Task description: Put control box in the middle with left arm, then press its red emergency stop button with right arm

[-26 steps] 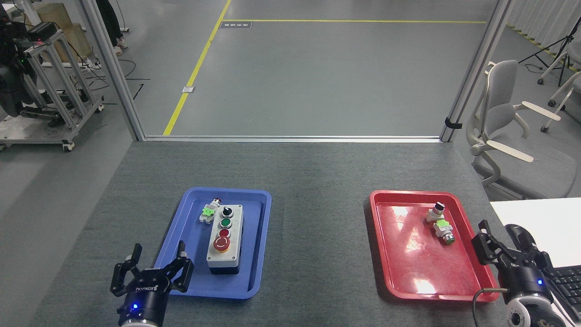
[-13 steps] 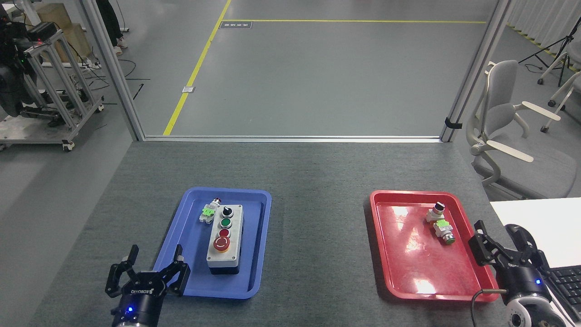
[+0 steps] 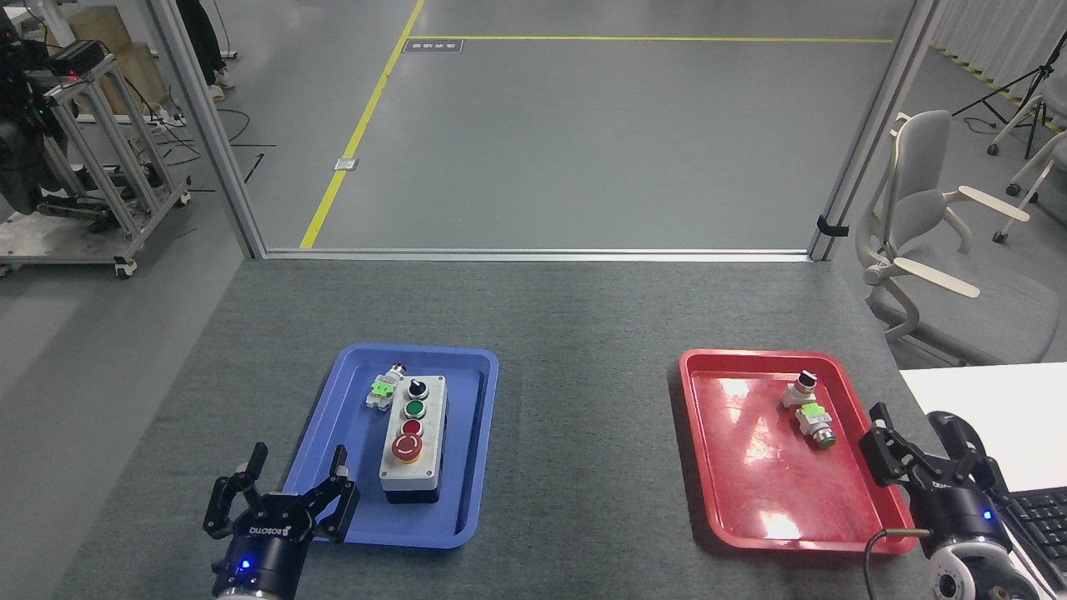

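While the oblong light-grey plastic control box (image 3: pixel 413 439) with its dark base sits untouched inside the blue plastic tray (image 3: pixel 479 442), the left arm's black multi-finger gripper (image 3: pixel 296 497) has shifted a little. Half a second ago it hung slightly lower and further left; now it has edged back up and to the right, with its right-hand finger over the tray's near-left rim. The box has not moved, nor has the small loose switch part with green tabs (image 3: pixel 383 389) that lies just beside its far-left corner. I judge this a small correction of aim, not a real advance: the pick-up has not begun, and the bare dark grey felt-like mat (image 3: pixel 583 433) between the two trays has nothing on it.

The left gripper's fingers are spread apart and hold nothing. The box lies ahead and to the right of them, near but clear of them, its long axis running away from the robot and its big red mushroom button (image 3: pixel 406 448) at the near end.

The right arm's black gripper (image 3: pixel 917 458) waits at the near-right corner of the red plastic tray (image 3: pixel 708 500). Its fingers appear parted and empty.
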### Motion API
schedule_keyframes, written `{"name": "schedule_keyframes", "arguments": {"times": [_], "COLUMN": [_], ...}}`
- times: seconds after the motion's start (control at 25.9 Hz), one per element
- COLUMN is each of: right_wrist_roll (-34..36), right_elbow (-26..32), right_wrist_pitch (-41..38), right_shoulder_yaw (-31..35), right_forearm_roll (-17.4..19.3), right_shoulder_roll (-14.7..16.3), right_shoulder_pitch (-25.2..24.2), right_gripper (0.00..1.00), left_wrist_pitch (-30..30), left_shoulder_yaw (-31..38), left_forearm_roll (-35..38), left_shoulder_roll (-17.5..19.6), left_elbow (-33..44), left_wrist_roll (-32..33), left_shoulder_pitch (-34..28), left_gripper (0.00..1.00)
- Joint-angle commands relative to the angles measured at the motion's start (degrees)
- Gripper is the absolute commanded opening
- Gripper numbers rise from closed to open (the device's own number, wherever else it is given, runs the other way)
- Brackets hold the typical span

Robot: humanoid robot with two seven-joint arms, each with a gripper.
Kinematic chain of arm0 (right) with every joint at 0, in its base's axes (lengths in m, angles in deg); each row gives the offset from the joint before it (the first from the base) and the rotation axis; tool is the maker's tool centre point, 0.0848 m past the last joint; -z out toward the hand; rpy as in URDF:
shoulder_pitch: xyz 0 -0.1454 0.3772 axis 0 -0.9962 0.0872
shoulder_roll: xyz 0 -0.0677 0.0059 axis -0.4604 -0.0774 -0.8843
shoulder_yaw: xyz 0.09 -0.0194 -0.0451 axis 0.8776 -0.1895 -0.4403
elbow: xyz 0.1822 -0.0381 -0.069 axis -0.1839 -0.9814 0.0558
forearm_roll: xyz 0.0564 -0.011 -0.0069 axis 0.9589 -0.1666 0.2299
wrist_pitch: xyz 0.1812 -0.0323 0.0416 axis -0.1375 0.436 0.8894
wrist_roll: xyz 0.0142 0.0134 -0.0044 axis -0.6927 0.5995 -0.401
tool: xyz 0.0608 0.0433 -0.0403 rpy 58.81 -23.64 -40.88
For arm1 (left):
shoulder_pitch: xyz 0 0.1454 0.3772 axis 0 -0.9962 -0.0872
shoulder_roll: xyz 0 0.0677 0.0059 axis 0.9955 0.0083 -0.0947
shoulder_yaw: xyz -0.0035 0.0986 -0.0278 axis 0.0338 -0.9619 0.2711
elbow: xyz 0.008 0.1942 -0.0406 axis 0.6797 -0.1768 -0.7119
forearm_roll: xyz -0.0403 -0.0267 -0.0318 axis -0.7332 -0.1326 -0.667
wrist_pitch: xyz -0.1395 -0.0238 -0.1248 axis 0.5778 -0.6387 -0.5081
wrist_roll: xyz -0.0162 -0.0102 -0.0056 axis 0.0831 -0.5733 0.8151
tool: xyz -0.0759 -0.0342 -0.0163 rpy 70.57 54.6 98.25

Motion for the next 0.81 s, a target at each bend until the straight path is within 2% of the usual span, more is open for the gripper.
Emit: {"name": "schedule_keyframes", "arguments": {"times": [0.0, 0.77], "right_wrist_roll": [0.0, 0.0], "right_elbow": [0.0, 0.0], "right_wrist_pitch": [0.2, -0.2], "right_shoulder_yaw": [0.0, 1.5], "right_forearm_roll": [0.0, 0.0], "right_shoulder_roll": [0.0, 0.2], "right_shoulder_pitch": [0.1, 0.1], "right_gripper": [1.00, 1.00], "left_wrist_pitch": [0.6, 3.2], "left_shoulder_yaw": [-0.1, -0.1], "left_forearm_roll": [-0.3, -1.4], "left_shoulder_roll": [0.0, 0.9], "left_elbow": [0.4, 0.7], "left_wrist_roll": [0.0, -0.1], "left_shoulder_pitch": [-0.3, 0.5], "left_gripper": [1.00, 0.99]}}
